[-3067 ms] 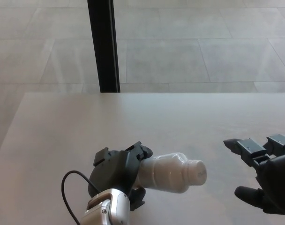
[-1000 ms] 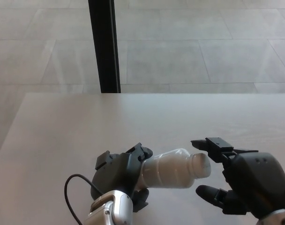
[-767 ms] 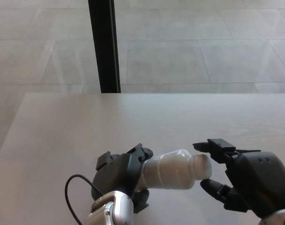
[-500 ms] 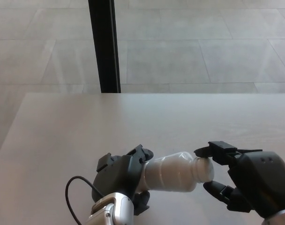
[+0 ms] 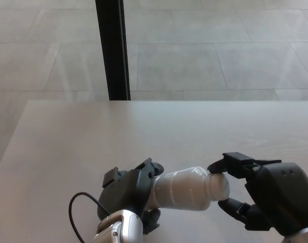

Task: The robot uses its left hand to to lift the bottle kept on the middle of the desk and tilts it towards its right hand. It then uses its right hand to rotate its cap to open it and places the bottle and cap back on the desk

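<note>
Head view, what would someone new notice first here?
First, the white bottle held tilted on its side near the bottom centre, gripped by the left hand. Next, the right hand at lower right, its fingers closing around the cap. Behind the pale desk, a black post stands on the tiled floor.

A white bottle (image 5: 182, 190) is held on its side above the desk (image 5: 68, 142) by the left hand (image 5: 128, 195); its cap (image 5: 218, 186) is pinched by the right hand (image 5: 265, 200); a black post (image 5: 112, 48) is seen behind.
</note>
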`<state>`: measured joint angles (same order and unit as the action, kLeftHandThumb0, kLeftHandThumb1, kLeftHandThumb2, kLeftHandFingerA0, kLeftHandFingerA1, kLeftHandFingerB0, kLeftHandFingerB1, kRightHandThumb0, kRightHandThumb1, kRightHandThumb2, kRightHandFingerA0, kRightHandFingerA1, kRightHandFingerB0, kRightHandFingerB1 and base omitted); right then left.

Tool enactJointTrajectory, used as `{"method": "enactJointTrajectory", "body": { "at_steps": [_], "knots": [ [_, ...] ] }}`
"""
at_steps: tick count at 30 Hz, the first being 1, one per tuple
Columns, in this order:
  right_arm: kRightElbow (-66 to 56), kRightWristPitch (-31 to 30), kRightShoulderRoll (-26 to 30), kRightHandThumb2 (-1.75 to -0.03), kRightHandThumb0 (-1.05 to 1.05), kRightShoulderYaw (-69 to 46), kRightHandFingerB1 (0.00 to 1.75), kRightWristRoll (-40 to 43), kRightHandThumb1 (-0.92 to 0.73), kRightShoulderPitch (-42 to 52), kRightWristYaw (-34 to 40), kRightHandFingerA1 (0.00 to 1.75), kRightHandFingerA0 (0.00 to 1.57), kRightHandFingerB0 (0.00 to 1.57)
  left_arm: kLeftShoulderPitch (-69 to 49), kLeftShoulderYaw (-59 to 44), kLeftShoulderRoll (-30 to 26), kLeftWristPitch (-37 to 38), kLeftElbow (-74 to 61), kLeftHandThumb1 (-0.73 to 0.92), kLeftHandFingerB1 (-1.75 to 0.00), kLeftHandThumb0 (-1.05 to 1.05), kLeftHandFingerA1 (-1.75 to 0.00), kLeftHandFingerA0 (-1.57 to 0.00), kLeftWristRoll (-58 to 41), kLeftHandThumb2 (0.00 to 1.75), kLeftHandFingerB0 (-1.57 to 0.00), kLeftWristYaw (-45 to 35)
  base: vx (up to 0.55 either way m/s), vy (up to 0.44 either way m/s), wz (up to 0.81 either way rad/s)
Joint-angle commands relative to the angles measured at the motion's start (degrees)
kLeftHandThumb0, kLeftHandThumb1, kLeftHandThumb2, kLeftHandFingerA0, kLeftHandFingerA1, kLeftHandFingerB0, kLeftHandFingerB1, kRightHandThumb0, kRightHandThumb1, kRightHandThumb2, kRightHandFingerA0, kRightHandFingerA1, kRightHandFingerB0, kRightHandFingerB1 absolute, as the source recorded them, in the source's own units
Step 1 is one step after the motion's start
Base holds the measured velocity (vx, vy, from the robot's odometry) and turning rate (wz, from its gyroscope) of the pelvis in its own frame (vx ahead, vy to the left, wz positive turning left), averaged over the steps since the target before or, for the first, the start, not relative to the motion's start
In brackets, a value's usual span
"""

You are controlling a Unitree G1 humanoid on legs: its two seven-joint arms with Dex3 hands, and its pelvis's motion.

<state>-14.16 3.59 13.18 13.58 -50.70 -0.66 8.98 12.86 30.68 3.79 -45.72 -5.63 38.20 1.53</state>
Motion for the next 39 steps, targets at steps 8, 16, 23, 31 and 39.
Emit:
{"method": "enactJointTrajectory", "body": {
  "at_steps": [8,16,23,31,39],
  "knots": [
    [8.33,14.92,3.2,-1.09,-0.32,-0.07,1.71,-2.64,-0.49,-4.32,21.57,1.75,0.82,0.66,-1.93,0.24,-1.13,-2.73,1.92,0.83,-0.57,0.08,-0.89,-0.6,-1.01,0.65,-0.44,-3.06,0.0,0.0,0.0],
    [11.17,19.32,5.05,-0.86,-0.37,0.73,1.72,-4.81,-0.62,-5.8,28.15,1.75,0.78,0.63,-1.75,0.61,-1.58,-2.65,2.25,0.84,-0.58,0.09,-0.96,-0.61,-0.8,0.62,-0.46,-3.32,0.0,0.0,0.0],
    [13.35,22.63,6.34,-0.8,-0.38,2.42,1.69,-8.25,-0.61,-8.31,36.01,1.75,0.78,0.62,-1.55,0.9,-1.24,-2.84,2.64,0.81,-0.75,0.09,-1.18,-0.57,-0.58,0.69,-0.57,-3.04,0.0,0.0,0.0],
    [13.74,25.67,10.39,-1.06,-0.33,7.04,1.57,-15.68,-0.49,-12.96,44.25,1.66,0.81,0.66,-2.14,0.23,-0.72,-2.2,2.82,0.78,-0.62,0.09,-1.01,-0.63,-0.99,0.7,-0.49,-2.09,0.0,0.0,0.0],
    [10.92,29.97,11.49,-1.02,-0.36,10.3,1.4,-16.49,-0.48,-16.84,44.45,1.57,0.82,0.72,-2.74,0.02,-0.75,-2.77,1.72,0.8,-0.71,0.0,-0.95,-0.53,-1.55,0.66,-0.52,-3.05,0.0,0.0,0.0]
  ]
}}
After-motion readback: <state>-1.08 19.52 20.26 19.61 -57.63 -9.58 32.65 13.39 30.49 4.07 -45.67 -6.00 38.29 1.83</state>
